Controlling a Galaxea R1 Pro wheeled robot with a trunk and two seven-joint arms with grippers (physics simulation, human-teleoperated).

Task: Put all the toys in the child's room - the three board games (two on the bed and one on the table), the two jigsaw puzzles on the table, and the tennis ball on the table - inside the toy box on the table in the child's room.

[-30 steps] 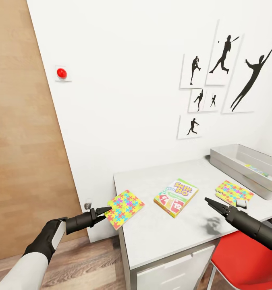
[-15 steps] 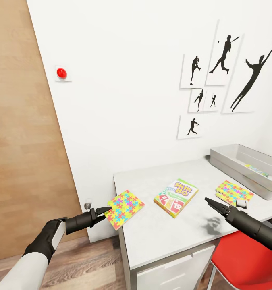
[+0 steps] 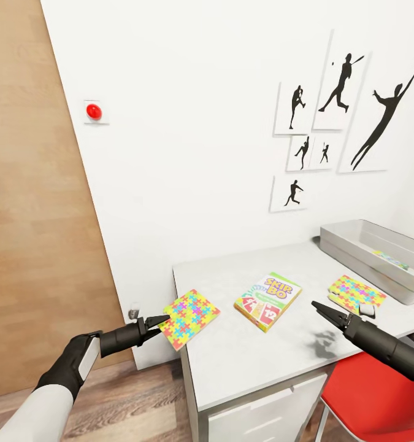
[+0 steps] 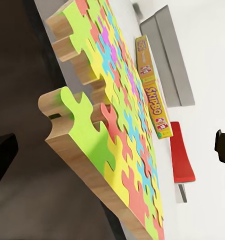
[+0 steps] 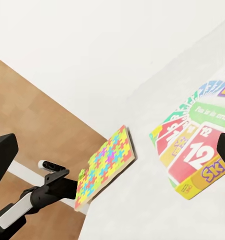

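Puzzle [image 3: 189, 318] at lower centre-left of the head view overhangs the table [image 3: 243, 362] corner, lying flat on the top, with the left gripper [image 3: 158, 323] open around its near edge; the fingers look wide apart on either side of that edge, so I judge it not yet held or lifted, still to clear the surface before carrying it to the toy box [image 3: 378, 258] at the right edge. The Skip-Bo game [image 3: 268, 301] lies flat at centre, just right of that puzzle. The second puzzle [image 3: 356, 291] lies near the box, with something coloured already inside the bin. The right gripper [image 3: 320, 309] hovers above the table between game and second puzzle, tips wide apart, holding nothing.
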